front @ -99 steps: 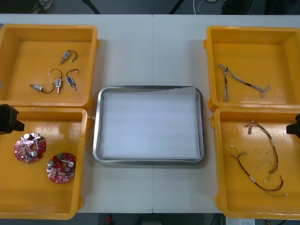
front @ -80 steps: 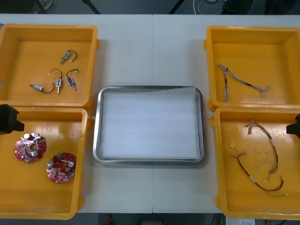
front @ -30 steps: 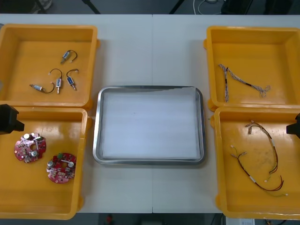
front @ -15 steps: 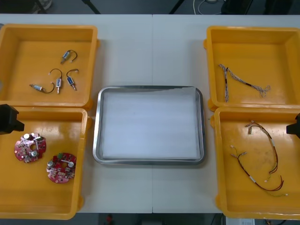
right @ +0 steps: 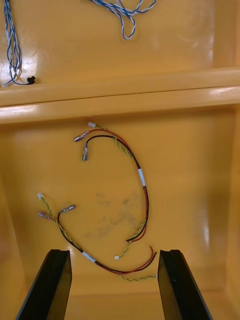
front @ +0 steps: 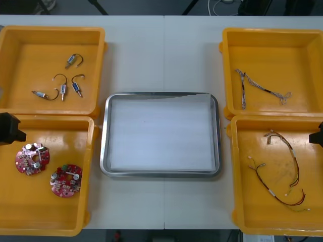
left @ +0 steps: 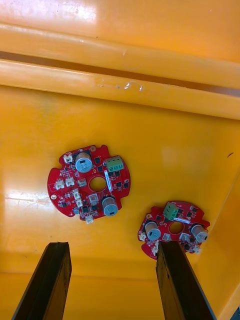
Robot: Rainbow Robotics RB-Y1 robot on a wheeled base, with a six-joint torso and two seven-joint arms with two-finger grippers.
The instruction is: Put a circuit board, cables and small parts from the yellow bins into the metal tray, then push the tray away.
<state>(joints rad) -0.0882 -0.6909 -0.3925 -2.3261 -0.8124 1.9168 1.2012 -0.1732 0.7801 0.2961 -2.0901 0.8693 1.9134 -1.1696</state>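
The metal tray (front: pixel 103 146), white inside, lies bare at the table's middle. Two round red circuit boards (front: pixel 32 159) (front: pixel 66 180) lie in the near left yellow bin (front: pixel 45 217). My left gripper (left: pixel 112 250) hangs open above that bin; one board (left: pixel 90 182) sits beyond its fingers and the other (left: pixel 172 230) close to one finger (left: pixel 175 280). My right gripper (right: pixel 115 252) is open over the near right bin (front: pixel 242 201), above a red and yellow cable (right: pixel 135 200) (front: pixel 282 171). Both arms sit at the front view's side edges (front: pixel 9 128) (front: pixel 318 136).
Several small metal parts (front: pixel 63 83) lie in the far left bin (front: pixel 98 65). A twisted blue and white cable (front: pixel 260 88) (right: pixel 120 7) lies in the far right bin (front: pixel 227 70). Bare table surrounds the tray between the bins.
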